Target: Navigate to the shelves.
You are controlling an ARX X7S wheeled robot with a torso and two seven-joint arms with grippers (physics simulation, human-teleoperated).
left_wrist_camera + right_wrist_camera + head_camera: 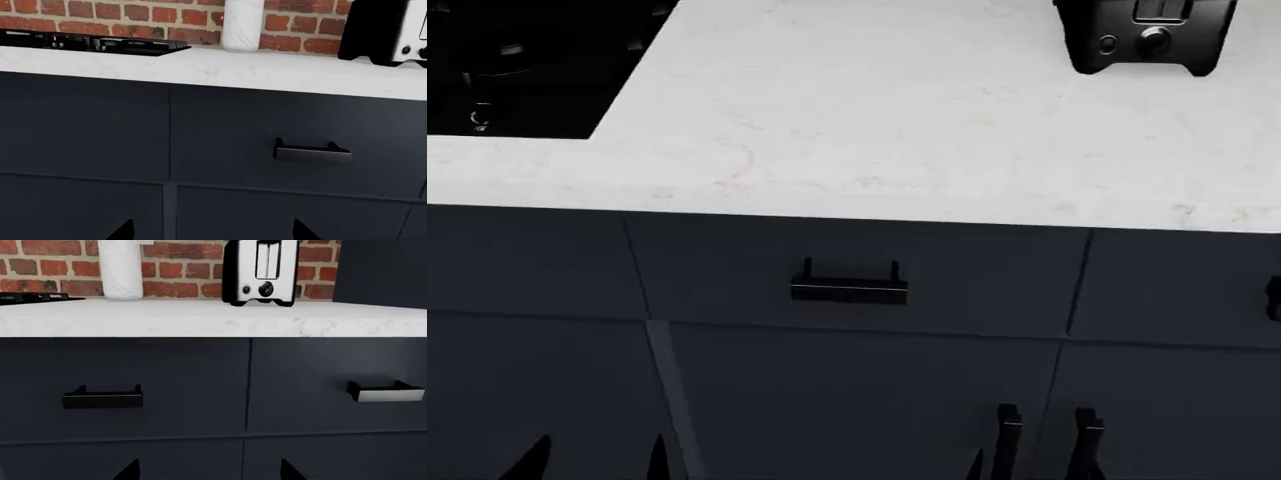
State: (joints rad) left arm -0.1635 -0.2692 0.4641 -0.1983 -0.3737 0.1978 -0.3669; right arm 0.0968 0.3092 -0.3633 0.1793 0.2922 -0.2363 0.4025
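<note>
I'm facing the dark cabinets (854, 400) under the white counter (894, 130), toaster (1145, 35) at back, both grippers spread, holding nothing.

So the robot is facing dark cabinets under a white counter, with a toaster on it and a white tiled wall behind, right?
Not quite: the wall is red brick, not white tile, as the right wrist view shows. The rest holds: dark cabinets under a white counter, with a toaster on it.
</note>
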